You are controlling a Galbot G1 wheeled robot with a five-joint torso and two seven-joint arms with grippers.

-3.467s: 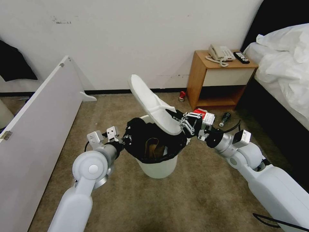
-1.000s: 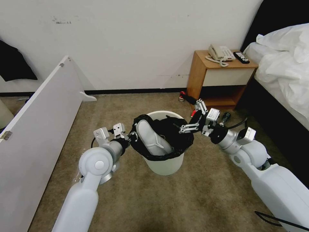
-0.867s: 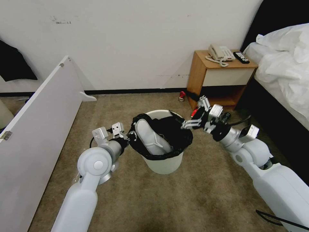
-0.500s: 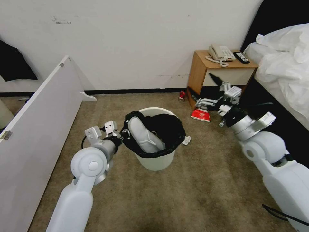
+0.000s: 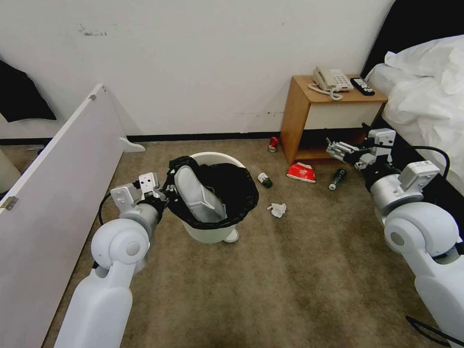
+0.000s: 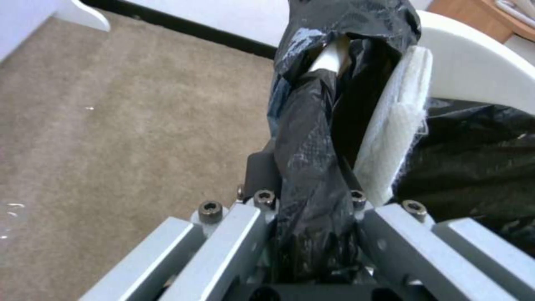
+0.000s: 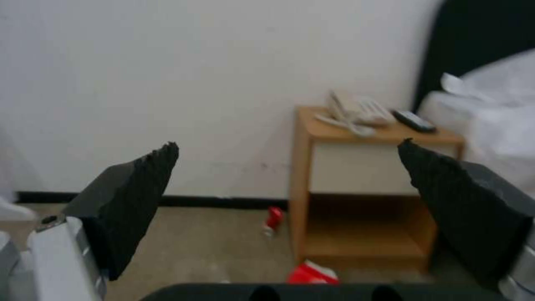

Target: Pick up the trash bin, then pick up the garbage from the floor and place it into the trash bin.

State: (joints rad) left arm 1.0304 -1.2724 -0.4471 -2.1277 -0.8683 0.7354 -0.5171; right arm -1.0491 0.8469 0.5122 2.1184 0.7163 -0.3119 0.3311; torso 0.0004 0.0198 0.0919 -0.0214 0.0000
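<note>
My left gripper [image 5: 162,195] has its jaws clamped on the black-bagged rim of the round white plastic trash bin lined with crinkled black plastic [image 5: 209,232], on the bin's left side; the left wrist view shows the bag bunched between the jaws [image 6: 312,200]. The bin looks tilted, base just above or barely at the brown carpet floor [image 5: 290,280], can't tell which. One flat white slipper [image 5: 195,195] sits inside the bin, leaning against the left rim, its edge visible at the wrist camera [image 6: 396,138]. My right gripper [image 5: 345,151] hangs in the air out to the right, in front of the open lower shelf of the small wooden nightstand [image 5: 328,116], jaws spread wide and holding nothing; the right wrist view shows both black pads well apart [image 7: 133,196]. Litter on the floor: a small bottle with dark cap [image 5: 263,179] just right of the bin, a crumpled white tissue [image 5: 278,209] near it, a flat red packet [image 5: 301,172] in front of the nightstand, a dark bottle [image 5: 337,178] beside that, and a red can [image 5: 274,143] by the wall at the nightstand's left corner. A beige telephone [image 5: 331,79] and black remote control [image 5: 362,86] lie on the nightstand surface.
</note>
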